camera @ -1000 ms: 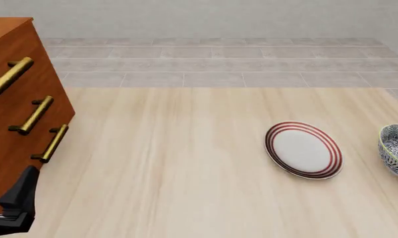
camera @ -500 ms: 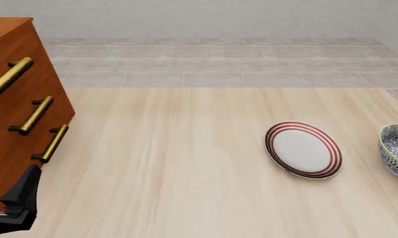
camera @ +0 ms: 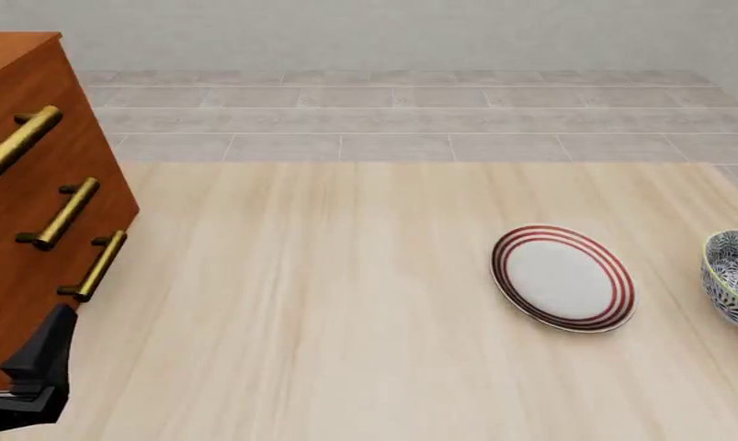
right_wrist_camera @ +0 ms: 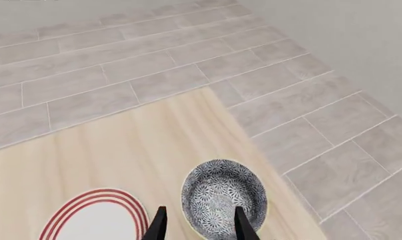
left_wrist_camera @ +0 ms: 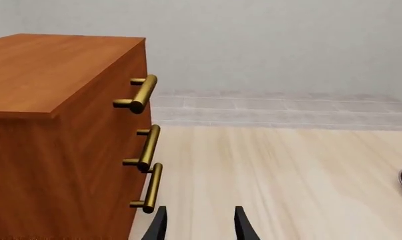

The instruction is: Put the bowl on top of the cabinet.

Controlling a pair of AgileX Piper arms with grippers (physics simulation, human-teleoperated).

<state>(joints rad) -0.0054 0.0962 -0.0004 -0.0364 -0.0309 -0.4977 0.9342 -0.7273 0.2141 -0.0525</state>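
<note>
My right claw [right_wrist_camera: 197, 225] hangs parted and empty above the bowl [right_wrist_camera: 224, 197], which sits at the surface's [camera: 344, 303] right edge beside the plate [camera: 562, 277]. I judge the bowl rigid, glazed and slippery, so I'd pinch its rim. The cabinet [camera: 26, 184] stands far left.

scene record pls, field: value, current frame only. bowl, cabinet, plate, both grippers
bowl: upright on the table, far right edge of front view, empty
cabinet: far left, three handles, top bare where visible
plate: flat on table, left of bowl, apart from it
left gripper: open, empty, beside cabinet
right gripper: open, empty, above the bowl
bowl on cabinet: no
</note>
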